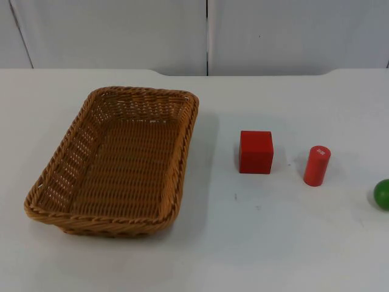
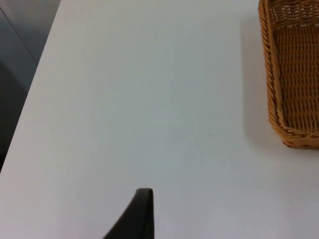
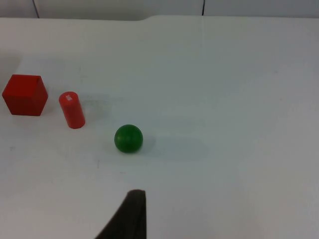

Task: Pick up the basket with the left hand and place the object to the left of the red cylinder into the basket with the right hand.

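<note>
- White and smooth, the table (image 1: 255, 243) runs back to a grey partition wall (image 1: 121, 33) made of flat panels with dark seams between them.
- On the left side of the table sits the basket (image 1: 115, 161), a rectangular tray of tan woven wicker with a braided rim and sloping, open-weave walls; it rests flat and nothing lies in it.
- From the left wrist, a corner of that same basket (image 2: 294, 74) shows, cut off at the picture's edge.
- The left gripper (image 2: 142, 214) hangs over bare table, apart from the basket; one black fingertip is all I can make out, so I cannot tell whether its fingers are spread or pressed together.
- Right of the basket, well apart from it, stands a red cube (image 1: 256, 152), matte, with crisp edges, resting flat.
- Just right of the cube, not touching it, a red cylinder (image 1: 316, 165) stands on end, leaning slightly in the top view, with a small pale mark on its top face.
- Further right a green ball (image 1: 382, 194) lies near the top view's right edge, half cut off in the top view and seen whole from the right wrist.
- The right gripper (image 3: 130, 216) hovers over bare table near the ball, with the cylinder and cube farther off; again one dark fingertip, so I cannot tell its state.
</note>
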You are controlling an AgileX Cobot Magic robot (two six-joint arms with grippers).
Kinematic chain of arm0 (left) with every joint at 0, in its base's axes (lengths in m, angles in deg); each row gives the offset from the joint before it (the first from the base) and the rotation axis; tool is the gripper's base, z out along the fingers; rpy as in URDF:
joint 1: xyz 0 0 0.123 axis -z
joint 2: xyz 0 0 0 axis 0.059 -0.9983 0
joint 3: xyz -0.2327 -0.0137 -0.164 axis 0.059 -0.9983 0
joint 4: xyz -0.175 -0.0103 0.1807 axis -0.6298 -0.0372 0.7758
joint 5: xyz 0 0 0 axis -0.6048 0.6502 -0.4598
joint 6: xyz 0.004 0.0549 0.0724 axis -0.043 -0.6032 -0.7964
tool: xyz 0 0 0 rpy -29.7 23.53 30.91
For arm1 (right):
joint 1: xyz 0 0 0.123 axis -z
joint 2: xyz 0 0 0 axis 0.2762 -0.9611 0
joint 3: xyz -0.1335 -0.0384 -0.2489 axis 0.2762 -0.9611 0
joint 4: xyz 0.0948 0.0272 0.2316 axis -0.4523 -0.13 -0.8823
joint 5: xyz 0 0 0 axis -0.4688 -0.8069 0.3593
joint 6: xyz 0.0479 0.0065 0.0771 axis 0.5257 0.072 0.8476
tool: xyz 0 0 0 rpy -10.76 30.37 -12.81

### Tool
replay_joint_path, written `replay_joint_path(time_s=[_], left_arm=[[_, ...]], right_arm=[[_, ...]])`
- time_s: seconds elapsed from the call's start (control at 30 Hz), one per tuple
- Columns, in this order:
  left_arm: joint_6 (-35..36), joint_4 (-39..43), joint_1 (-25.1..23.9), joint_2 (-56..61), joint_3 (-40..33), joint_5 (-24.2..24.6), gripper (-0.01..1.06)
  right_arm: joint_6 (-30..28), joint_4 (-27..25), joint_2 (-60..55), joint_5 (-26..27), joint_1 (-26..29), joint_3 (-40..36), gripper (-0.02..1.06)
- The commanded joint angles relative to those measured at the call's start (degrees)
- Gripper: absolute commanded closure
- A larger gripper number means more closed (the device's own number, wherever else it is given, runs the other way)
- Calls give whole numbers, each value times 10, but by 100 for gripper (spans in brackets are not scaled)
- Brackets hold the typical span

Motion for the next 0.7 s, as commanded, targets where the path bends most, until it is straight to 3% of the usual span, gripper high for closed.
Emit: replay_joint_path(time_s=[0.0, 0.23, 0.4, 0.67], left_arm=[[5, -5, 4, -8, 3, -1, 0], [-2, -35, 4, -62, 46, -17, 0], [-9, -85, 4, -150, 94, -90, 0], [-84, -162, 4, -272, 134, -147, 0]], right_arm=[[-5, 4, 2, 4, 4, -1, -1], [-5, 4, 2, 4, 4, -1, -1], [-5, 4, 2, 4, 4, -1, -1], [-5, 4, 2, 4, 4, -1, -1]])
